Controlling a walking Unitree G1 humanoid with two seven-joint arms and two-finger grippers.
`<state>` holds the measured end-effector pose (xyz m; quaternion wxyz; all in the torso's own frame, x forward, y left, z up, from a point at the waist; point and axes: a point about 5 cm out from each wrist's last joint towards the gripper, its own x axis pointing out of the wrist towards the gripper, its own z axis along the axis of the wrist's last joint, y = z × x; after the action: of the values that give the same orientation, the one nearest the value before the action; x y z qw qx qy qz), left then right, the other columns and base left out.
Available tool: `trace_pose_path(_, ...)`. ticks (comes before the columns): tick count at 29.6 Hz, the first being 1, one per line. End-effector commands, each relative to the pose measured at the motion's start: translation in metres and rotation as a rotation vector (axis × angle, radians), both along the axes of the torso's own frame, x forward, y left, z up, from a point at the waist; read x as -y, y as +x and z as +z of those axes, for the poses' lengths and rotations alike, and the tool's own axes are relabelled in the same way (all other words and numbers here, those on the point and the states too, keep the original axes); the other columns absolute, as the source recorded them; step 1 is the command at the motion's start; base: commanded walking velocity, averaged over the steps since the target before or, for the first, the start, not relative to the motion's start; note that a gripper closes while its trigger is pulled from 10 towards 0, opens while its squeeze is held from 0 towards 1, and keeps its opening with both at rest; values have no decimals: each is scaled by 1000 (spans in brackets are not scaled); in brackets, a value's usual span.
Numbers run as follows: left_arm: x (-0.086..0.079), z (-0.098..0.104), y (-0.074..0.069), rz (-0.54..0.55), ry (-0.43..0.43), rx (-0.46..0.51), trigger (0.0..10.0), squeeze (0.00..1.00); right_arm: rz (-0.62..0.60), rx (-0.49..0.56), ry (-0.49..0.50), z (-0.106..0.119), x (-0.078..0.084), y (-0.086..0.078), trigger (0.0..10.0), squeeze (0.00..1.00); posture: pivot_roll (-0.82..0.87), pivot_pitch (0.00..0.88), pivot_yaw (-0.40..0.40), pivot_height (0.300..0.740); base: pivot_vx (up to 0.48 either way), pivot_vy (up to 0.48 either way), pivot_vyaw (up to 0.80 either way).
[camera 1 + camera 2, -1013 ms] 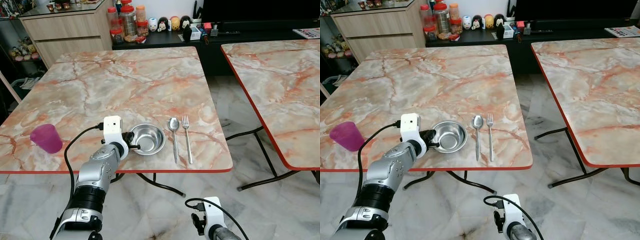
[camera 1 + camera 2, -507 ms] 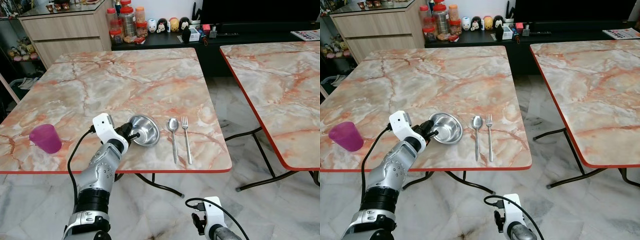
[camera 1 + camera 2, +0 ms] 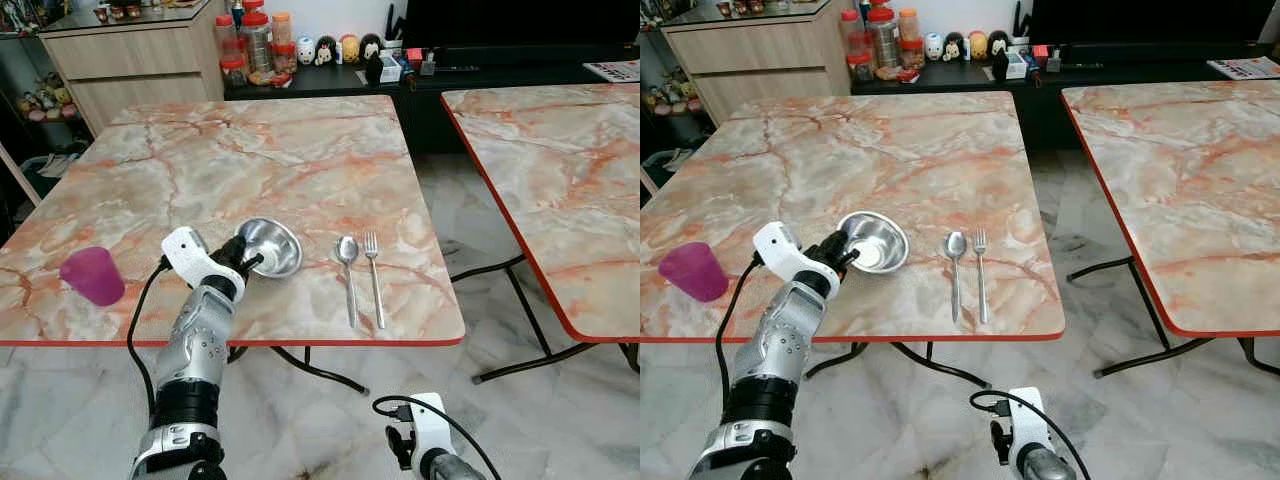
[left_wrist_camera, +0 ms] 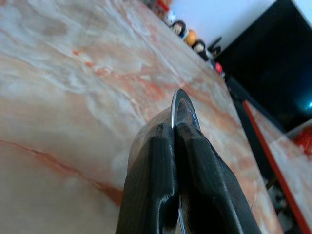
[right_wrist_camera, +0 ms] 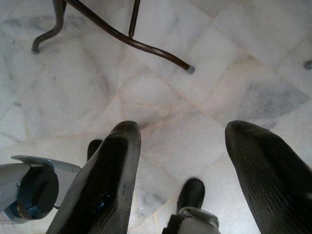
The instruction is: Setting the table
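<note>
The left end effector (image 3: 243,262), black ribbed fingers pinched shut on the rim of the round, shiny steel bowl (image 3: 270,246), is tilting it above the marbled counter (image 3: 250,160) near its front edge. Since a second ago the bowl is lifting off the counter and drifting away from the spoon (image 3: 348,262) and fork (image 3: 373,276).

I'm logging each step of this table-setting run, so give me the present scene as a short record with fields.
Left gripper: shut on the rim of the steel bowl, above the table
Steel bowl: tilted, its opening turned toward the camera
Spoon: flat on the table, right of the bowl
Fork: flat, just right of the spoon, parallel to it
Purple cup: upright near the table's left edge
Marble table: orange-veined, red-edged
Right gripper: open, hanging low over the floor
</note>
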<state>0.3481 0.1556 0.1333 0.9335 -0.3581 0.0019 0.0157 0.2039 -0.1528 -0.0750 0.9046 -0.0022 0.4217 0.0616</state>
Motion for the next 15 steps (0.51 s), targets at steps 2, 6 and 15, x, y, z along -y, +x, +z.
trace_pose_path(2,-2,14,4,43,-33,56,10000,0,-7,5,5,1,0,1,10000,0,21,11,34,740,0,-159,0)
trace_pose_path(6,0,16,5,50,-45,61,10000,0,-6,6,-1,1,0,2,10000,0,17,13,34,740,0,-356,0)
trace_pose_path(15,-2,20,7,67,-35,80,10000,0,-16,-7,-9,0,3,0,10000,0,18,13,32,740,0,-385,0)
